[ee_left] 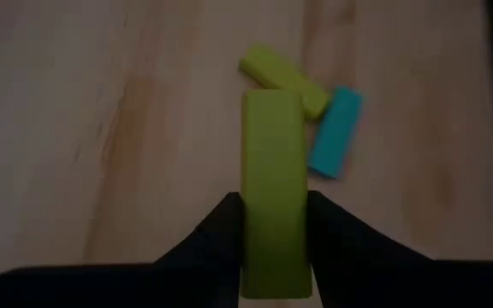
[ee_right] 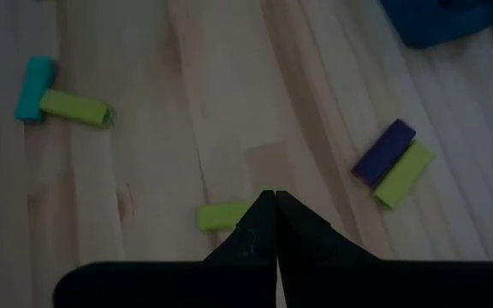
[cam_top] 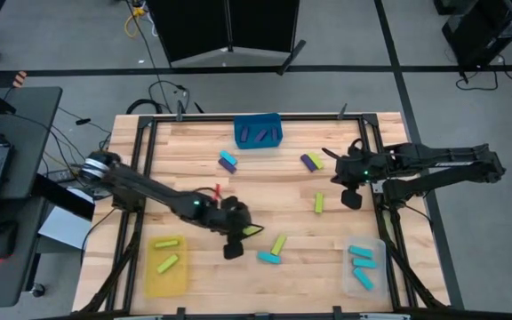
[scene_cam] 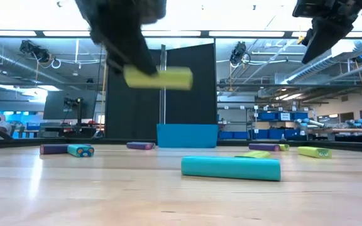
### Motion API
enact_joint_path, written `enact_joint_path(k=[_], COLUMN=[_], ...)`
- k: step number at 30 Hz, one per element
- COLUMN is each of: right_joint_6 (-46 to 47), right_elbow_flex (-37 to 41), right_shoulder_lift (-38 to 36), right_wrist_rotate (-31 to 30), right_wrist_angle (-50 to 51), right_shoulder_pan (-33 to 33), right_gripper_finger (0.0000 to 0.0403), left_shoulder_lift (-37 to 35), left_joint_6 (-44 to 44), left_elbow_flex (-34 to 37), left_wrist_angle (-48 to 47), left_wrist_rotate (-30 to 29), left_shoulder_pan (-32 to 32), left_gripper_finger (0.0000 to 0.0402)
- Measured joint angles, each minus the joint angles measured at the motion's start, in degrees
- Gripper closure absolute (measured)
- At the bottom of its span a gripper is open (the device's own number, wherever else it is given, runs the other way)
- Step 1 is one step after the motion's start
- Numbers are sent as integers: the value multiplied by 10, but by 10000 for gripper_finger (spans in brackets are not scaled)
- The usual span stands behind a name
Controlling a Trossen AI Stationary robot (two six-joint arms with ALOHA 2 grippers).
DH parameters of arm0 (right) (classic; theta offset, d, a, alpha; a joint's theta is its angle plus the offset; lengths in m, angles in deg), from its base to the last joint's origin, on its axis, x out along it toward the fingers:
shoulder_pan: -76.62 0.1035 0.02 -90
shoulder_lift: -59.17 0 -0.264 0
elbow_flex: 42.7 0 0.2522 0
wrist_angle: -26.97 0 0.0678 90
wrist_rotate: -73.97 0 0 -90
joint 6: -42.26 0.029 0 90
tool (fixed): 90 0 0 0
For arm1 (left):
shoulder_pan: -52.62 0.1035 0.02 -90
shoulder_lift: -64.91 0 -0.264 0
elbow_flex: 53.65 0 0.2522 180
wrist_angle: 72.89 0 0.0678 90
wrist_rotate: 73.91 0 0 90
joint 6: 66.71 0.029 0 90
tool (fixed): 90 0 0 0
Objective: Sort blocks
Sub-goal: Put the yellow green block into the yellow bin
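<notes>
Wooden table [cam_top: 256, 178] first, with three bins on it: blue bin [cam_top: 259, 132] at twelve o'clock holding purple bars, yellow bin [cam_top: 167, 264] at seven o'clock holding lime ones, clear bin [cam_top: 363, 266] at five o'clock holding cyan. Left gripper [ee_left: 274, 224] hangs over the table's near middle, at about six o'clock, fingers clamped on a lime block [ee_left: 273, 184], and the low view shows that bar lifted well clear of the wood. So this looks like the carry step: the next move should call for a swing out toward seven o'clock and a release over the yellow bin. The held block is a smooth, flat-sided oblong bar, bright yellow-green. Right gripper [ee_right: 270, 224] waits above the three o'clock side, fingers pressed together, holding nothing.
</notes>
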Motion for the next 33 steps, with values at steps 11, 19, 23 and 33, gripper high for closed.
enact_joint_path(k=[11, 19, 23, 33], right_joint_6=[17, 17, 23, 55], right_elbow_flex=[0, 0, 0, 0], right_shoulder_lift=[3, 19, 31, 62], right_wrist_rotate=[-1, -1, -1, 10], right_wrist_angle=[-66, -93, -113, -137], right_shoulder_pan=[-17, -55, -71, -79], right_gripper_finger=[396, 396, 396, 396], left_shoulder_lift=[-135, -145, -145, -146], left_joint_6=[-272, -413, -456, -611], left_elbow_flex=[0, -9, -12, 101], left_wrist_angle=[-164, -256, -338, -305], left_wrist_rotate=[-120, -108, -102, -123], left_shoulder_pan=[-160, -329, -388, -444], left_gripper_finger=[296, 296, 296, 296])
